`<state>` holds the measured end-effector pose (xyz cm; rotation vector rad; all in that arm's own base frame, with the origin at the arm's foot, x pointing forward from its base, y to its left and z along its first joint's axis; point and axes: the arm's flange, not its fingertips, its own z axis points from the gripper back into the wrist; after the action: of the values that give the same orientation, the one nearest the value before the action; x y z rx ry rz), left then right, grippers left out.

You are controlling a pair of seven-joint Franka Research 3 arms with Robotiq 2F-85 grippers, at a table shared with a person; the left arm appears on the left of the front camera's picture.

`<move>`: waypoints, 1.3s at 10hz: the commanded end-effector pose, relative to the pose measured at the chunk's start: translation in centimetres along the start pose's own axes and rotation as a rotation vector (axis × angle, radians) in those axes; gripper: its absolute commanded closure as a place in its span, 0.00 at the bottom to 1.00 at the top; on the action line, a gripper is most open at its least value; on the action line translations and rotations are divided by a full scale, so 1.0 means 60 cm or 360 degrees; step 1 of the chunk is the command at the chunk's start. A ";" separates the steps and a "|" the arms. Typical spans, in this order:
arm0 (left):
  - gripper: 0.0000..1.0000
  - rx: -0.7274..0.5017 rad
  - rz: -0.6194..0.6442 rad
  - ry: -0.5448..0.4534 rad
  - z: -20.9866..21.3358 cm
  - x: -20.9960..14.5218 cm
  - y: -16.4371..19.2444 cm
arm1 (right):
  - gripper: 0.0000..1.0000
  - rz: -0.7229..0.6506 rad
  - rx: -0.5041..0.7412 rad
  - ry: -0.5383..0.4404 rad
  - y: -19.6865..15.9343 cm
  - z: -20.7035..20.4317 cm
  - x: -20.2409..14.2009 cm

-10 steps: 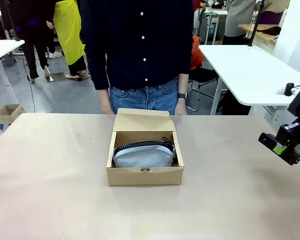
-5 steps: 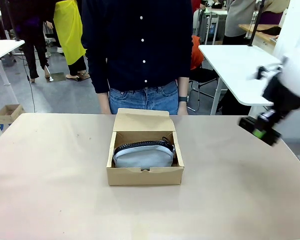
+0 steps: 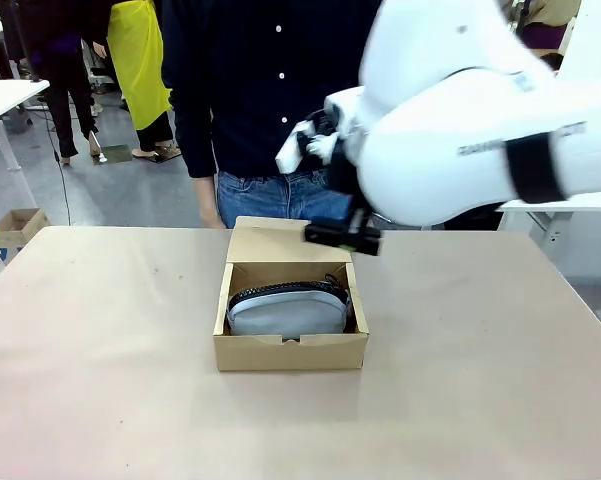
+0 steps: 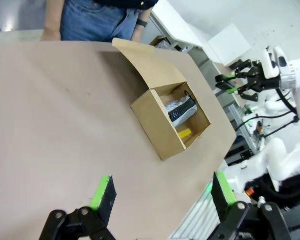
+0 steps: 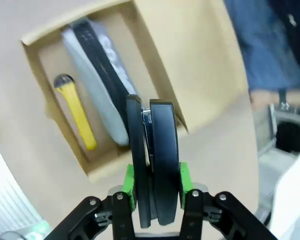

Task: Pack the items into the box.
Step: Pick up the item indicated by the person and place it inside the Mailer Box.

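The brown cardboard box (image 3: 290, 352) stands open mid-table, its flap lid (image 5: 189, 60) upright at the back. The grey-blue zip pouch (image 3: 287, 312) lies inside, black zipper up; the wrist views show it too (image 5: 97, 75) (image 4: 182, 107). My right gripper (image 3: 344, 240) hovers over the box's back right corner, shut on the small black stapler (image 5: 152, 140), which stands upright between the green pads (image 5: 131, 187). My left gripper (image 4: 162, 200) is open with nothing between its fingers, well back from the box (image 4: 152, 120).
A yellow-handled object (image 5: 79, 117) lies in the box beside the pouch. A person (image 3: 280, 90) stands right behind the box at the table's far edge, a hand (image 3: 212, 215) by the rim. Bare tabletop (image 3: 100, 330) spreads on both sides.
My right arm has swung in from the table's far right edge to above the box's back right corner, holding the stapler. The box and pouch have stayed put.
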<state>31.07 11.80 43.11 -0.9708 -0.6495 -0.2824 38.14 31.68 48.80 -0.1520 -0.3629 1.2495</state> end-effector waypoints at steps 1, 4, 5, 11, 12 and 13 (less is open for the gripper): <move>0.00 -0.0021 0.0008 -0.0031 -0.001 -0.002 -0.007 | 0.59 0.0378 0.0078 -0.0112 0.016 -0.029 0.042; 0.00 -0.0021 0.0008 -0.0031 -0.001 -0.002 -0.007 | 0.59 0.0785 0.0330 -0.0176 0.063 -0.070 0.074; 0.00 -0.0021 0.0008 -0.0031 -0.001 -0.002 -0.007 | 0.59 0.0801 0.0369 -0.0159 0.072 -0.076 0.077; 0.00 -0.0021 0.0008 -0.0031 -0.001 -0.002 -0.007 | 0.00 0.0703 0.0334 -0.0096 0.077 -0.087 0.077; 0.00 -0.0021 0.0008 -0.0031 -0.001 -0.002 -0.007 | 0.00 0.0679 0.0319 -0.0085 0.076 -0.088 0.076; 0.00 -0.0021 0.0008 -0.0031 -0.001 -0.002 -0.007 | 0.00 0.0669 0.0323 -0.0083 0.075 -0.089 0.074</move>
<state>31.06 11.82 43.11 -0.9706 -0.6497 -0.2820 37.38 37.51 42.77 -0.0016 -0.2542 1.7288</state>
